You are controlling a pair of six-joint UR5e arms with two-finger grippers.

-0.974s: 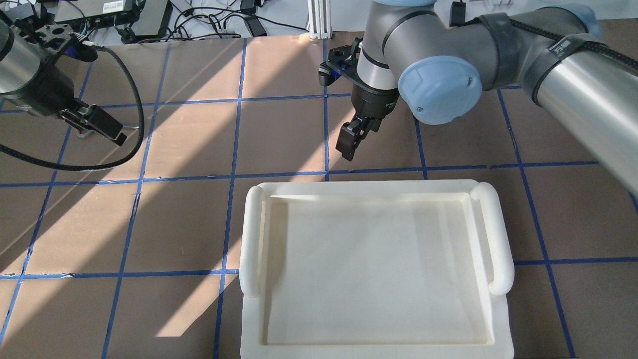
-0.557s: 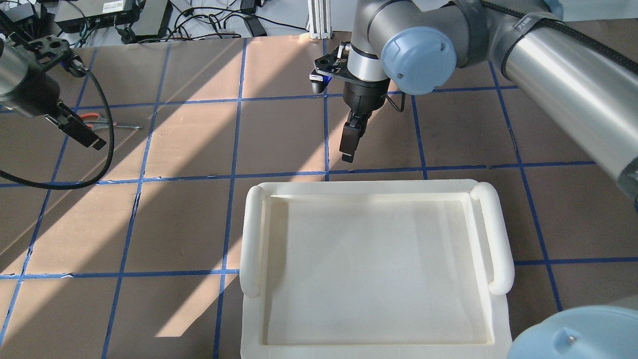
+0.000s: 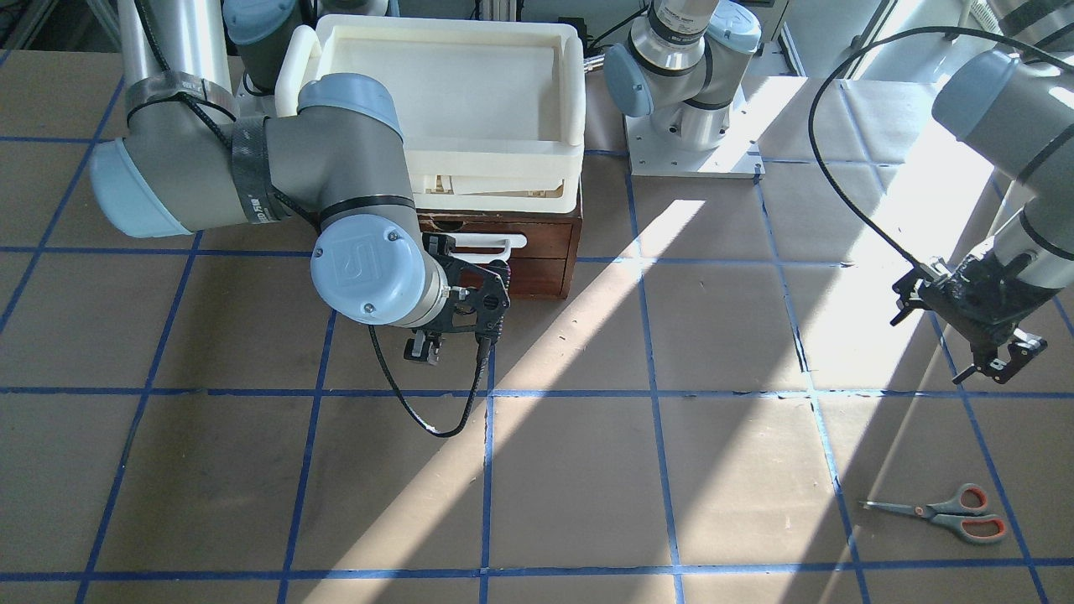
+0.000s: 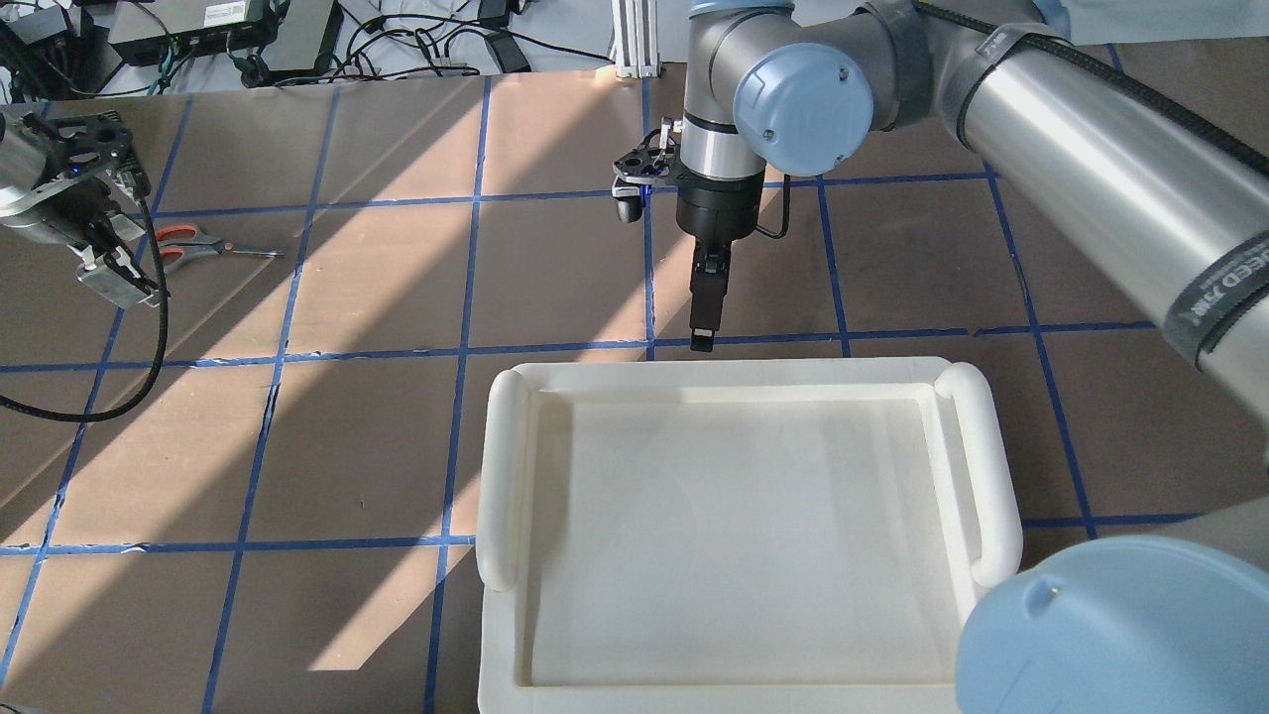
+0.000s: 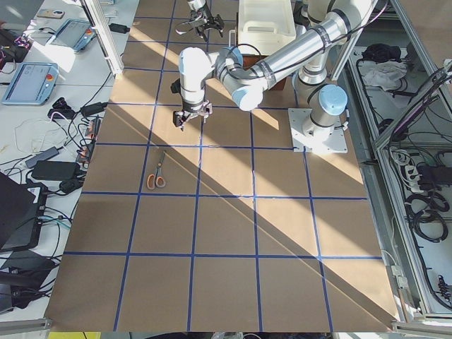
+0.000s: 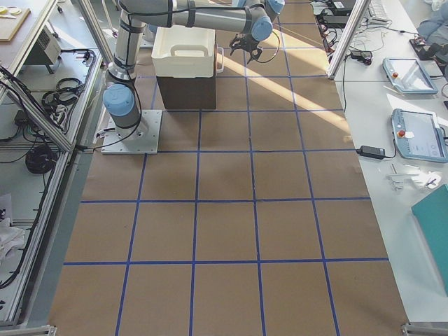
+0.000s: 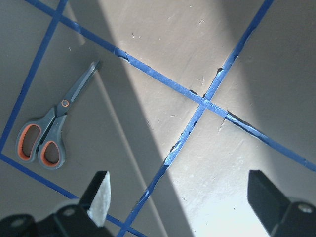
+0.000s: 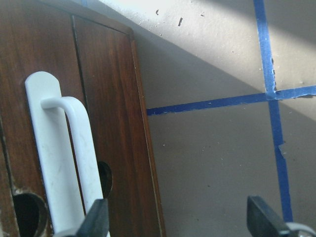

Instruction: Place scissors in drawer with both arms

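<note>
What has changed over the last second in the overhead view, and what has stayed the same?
The left end effector pulled away from over the scissors toward the view's left edge, uncovering them; they lie unheld. The right end effector turned upright and moved nearer the white tray. The scissors and tray stayed put.

No legible txt, strap [image 4: 1221, 294] print on right arm [image 4: 1091, 149] blurred
</note>
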